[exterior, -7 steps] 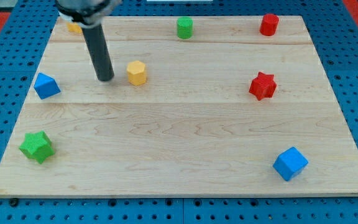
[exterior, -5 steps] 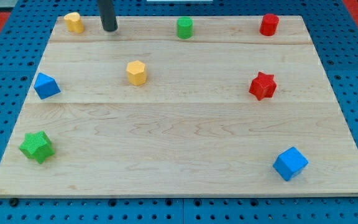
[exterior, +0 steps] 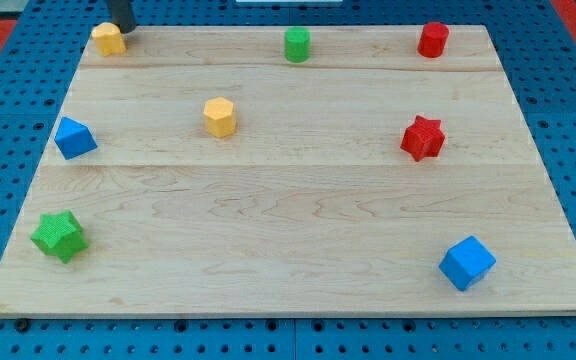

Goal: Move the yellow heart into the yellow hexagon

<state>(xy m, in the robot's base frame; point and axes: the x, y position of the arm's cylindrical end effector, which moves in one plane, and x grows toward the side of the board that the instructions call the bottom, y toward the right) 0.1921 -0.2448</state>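
The yellow heart [exterior: 108, 39] sits at the board's top left corner. The yellow hexagon [exterior: 220, 117] stands lower and to the right, in the upper left part of the board. My tip [exterior: 124, 28] is at the view's top edge, touching or just above the heart's upper right side. Only a short dark stub of the rod shows.
A green cylinder [exterior: 297, 45] and a red cylinder [exterior: 432, 40] stand along the top edge. A red star [exterior: 423, 138] is at the right. A blue block [exterior: 75, 138] and a green star [exterior: 60, 236] are at the left. A blue cube [exterior: 466, 263] is bottom right.
My tip moved from beside the hexagon up to the top edge, then left to the heart. The heart has shifted slightly left.
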